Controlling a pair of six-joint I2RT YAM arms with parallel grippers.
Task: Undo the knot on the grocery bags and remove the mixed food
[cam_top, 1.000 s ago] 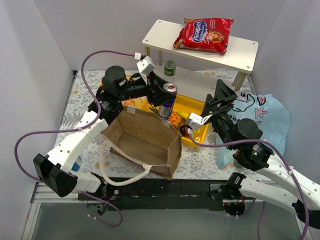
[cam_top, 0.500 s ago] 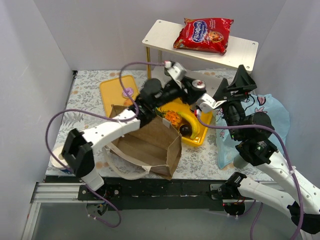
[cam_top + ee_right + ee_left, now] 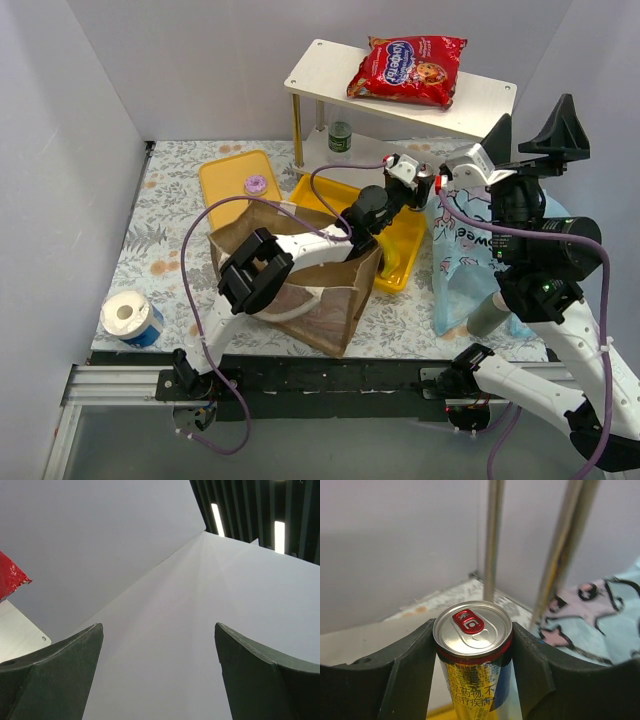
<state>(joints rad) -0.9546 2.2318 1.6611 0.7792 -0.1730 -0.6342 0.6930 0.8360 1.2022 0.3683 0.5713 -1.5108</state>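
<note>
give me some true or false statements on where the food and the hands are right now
1. The left hand is shut on a drink can. True.
2. The red cookie packet lies inside the brown paper bag. False: it lies on top of the white shelf.
3. The right hand is open and holds nothing. True.
4. A pink doughnut lies on the left yellow tray. True.
5. The white tape roll sits on that tray. False: it stands on the table, near the front left corner.
</note>
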